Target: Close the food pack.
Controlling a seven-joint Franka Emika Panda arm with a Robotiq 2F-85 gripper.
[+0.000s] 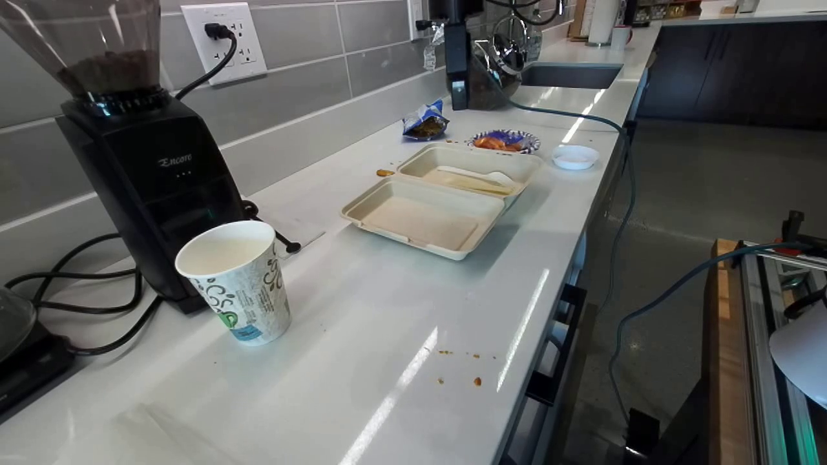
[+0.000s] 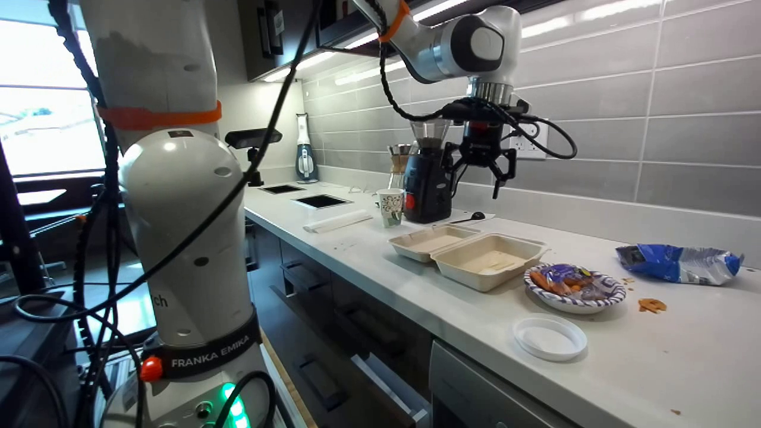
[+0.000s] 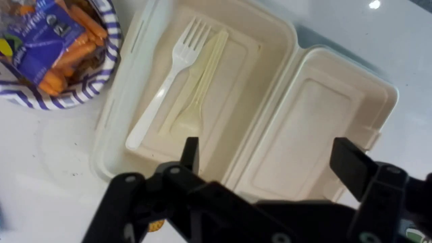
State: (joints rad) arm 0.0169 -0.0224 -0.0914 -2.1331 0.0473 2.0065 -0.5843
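Observation:
The food pack, an off-white hinged box, lies open on the counter in both exterior views (image 1: 426, 210) (image 2: 437, 239). Its shallow lid half lies flat beside the deeper half, on the paper cup's side. In the wrist view the pack (image 3: 300, 135) fills the middle; a white fork (image 3: 162, 89) and pale yellowish cutlery (image 3: 195, 101) lie in the deeper half. My gripper (image 2: 475, 184) is wide open and empty, well above the counter. In the wrist view the gripper (image 3: 265, 146) has one finger over the deeper half, the other over the lid's outer edge.
A patterned bowl of carrots (image 2: 574, 291) stands close beside the deeper half. A white round dish (image 2: 550, 337) and a blue bag (image 2: 678, 263) are nearby. A paper cup (image 1: 239, 284) and black grinder (image 1: 155, 187) stand on the lid side. A tiled wall (image 2: 594, 119) runs behind.

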